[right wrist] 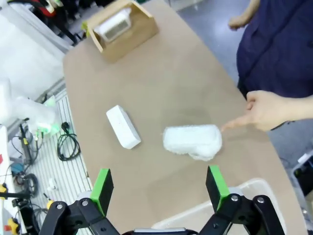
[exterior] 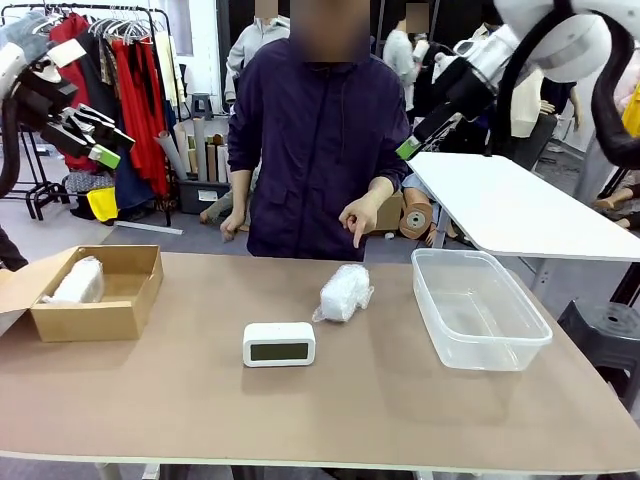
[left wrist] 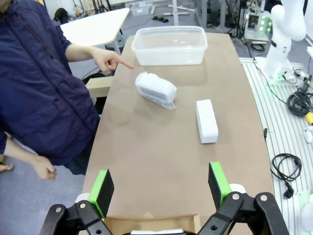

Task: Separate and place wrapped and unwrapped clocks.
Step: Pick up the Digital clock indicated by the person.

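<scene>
Both arms hung high, L fingers & R fingers spread, empty. Hand pointed at bundle mid-tabletop, likely cueing pickup. Clock stood near it. 2nd bundle sat in box (prob. wrapped side); tub empty.

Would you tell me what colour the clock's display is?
Dark grey, set in the white clock; clearest in the front view.

No lettering, label, brand or number can be read anywhere. The clock shows a dark display, and any digits on it are too faint to make out.
</scene>
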Motion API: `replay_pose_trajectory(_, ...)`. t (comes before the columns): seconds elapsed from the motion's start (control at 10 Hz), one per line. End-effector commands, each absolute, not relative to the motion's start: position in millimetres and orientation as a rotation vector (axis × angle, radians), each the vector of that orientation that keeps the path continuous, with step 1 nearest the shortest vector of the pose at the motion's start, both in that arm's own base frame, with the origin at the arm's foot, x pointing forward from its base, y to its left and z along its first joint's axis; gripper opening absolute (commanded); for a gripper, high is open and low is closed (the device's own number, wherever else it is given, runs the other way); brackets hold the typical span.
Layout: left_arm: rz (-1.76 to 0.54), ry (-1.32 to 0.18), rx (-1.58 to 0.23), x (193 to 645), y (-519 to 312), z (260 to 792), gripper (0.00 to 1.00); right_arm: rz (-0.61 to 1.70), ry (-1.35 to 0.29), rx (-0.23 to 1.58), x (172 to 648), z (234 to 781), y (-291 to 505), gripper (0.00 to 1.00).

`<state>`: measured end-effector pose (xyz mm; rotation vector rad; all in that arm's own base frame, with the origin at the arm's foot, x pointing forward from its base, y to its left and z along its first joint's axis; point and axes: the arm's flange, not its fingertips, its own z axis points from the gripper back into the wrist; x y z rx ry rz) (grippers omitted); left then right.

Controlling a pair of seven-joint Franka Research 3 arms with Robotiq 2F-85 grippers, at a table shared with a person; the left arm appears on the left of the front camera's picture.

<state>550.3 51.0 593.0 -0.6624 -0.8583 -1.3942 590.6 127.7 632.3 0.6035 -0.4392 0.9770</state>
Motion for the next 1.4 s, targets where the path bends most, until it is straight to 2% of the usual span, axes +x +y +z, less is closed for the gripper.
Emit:
replay_pose_trajectory(0.0,-1.408,-0.86,-0.658,547.0,51.6,593.8,1.0,0.977,-0.463,0.682,590.9,627.7,103.8,1.0)
replay_pose_trajectory(0.5,-1.408,-0.86,-0.658,547.0,51.6,593.8,1.0,0.946,-0.452,0.66,594.1,631.7,103.5,1.0)
replay_pose_trajectory(0.7,-1.408,-0.86,-0.658,547.0,51.6,593.8,1.0,1.379,-0.608,0.712,572.0,624.4,68.6,1.0)
replay_pose_trajectory(0.8,-1.408,-0.86,-0.658,547.0,51.6,593.8,1.0,1.466,-0.655,0.706,562.7,625.5,52.2,1.0)
replay_pose_trajectory(1.1,-1.408,-0.86,-0.658,547.0,51.6,593.8,1.0,1.531,-0.707,0.736,558.7,627.6,28.8,1.0)
replay_pose_trajectory(1.2,-1.408,-0.86,-0.658,547.0,51.6,593.8,1.0,1.501,-0.653,0.656,567.2,634.7,40.3,1.0)
replay_pose_trajectory(1.3,-1.408,-0.86,-0.658,547.0,51.6,593.8,1.0,1.501,-0.653,0.656,567.2,634.7,40.3,1.0)
